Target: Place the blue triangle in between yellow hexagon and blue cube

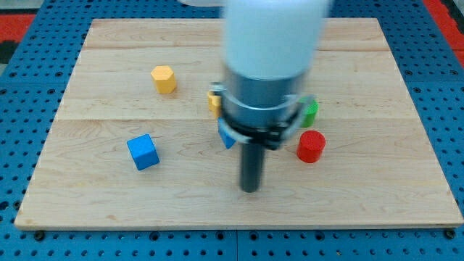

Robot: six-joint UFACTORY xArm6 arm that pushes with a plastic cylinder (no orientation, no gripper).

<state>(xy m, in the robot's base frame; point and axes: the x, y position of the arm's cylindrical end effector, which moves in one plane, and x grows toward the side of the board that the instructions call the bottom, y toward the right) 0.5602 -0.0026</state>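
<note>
The yellow hexagon (164, 78) sits at the board's upper left. The blue cube (143, 151) sits lower left. A blue block (225, 135), likely the blue triangle, shows only as a small piece at the left edge of the arm, near the board's centre. My tip (250, 189) rests on the board below and to the right of that blue piece, well right of the blue cube. The arm's body hides most of the blue block.
A second yellow block (214, 101) peeks out at the arm's left edge. A green block (310, 112) peeks out at its right edge. A red cylinder (311, 146) stands right of my tip. The wooden board (87, 196) lies on a blue perforated surface.
</note>
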